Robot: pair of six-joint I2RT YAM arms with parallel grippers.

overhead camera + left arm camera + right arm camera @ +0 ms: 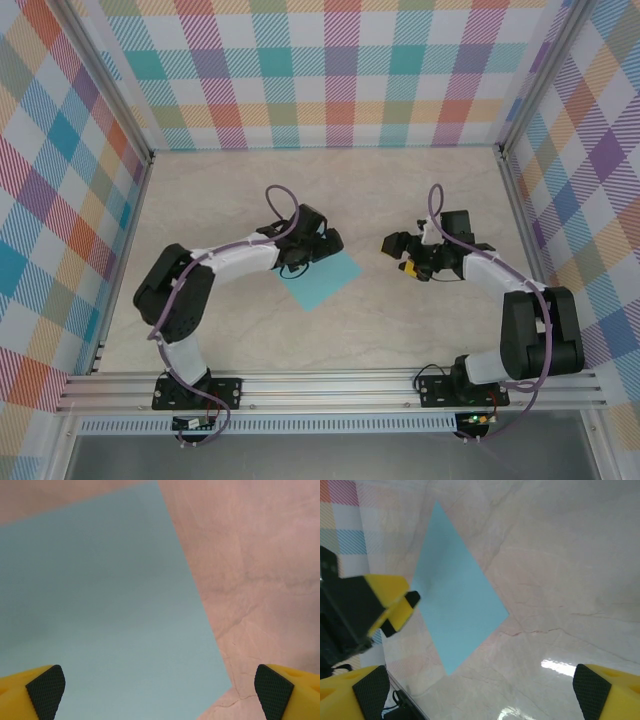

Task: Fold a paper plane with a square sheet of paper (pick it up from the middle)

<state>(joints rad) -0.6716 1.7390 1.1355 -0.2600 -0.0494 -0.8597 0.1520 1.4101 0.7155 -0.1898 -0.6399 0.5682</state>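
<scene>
The square sheet of paper (pixel 322 281) is light turquoise and lies flat and uncreased on the marble table, turned like a diamond. My left gripper (pixel 333 247) hovers over its far-left part, open, and that part is hidden in the top view. In the left wrist view the sheet (pixel 100 610) spreads under the wide-apart fingers, with the gripper (pixel 160 692) holding nothing. My right gripper (pixel 398 255) stands open to the right of the sheet, apart from it. The right wrist view has the sheet (pixel 457 597) ahead of the gripper (pixel 481 692) and one yellow left finger (pixel 390 605) at its edge. The paper plane is out of view.
Plaid walls (pixel 340 70) close the table (pixel 400 190) in at the back and on both sides. An aluminium rail (pixel 330 385) carrying both arm bases runs along the near edge. Bare marble lies behind the sheet and between the two grippers.
</scene>
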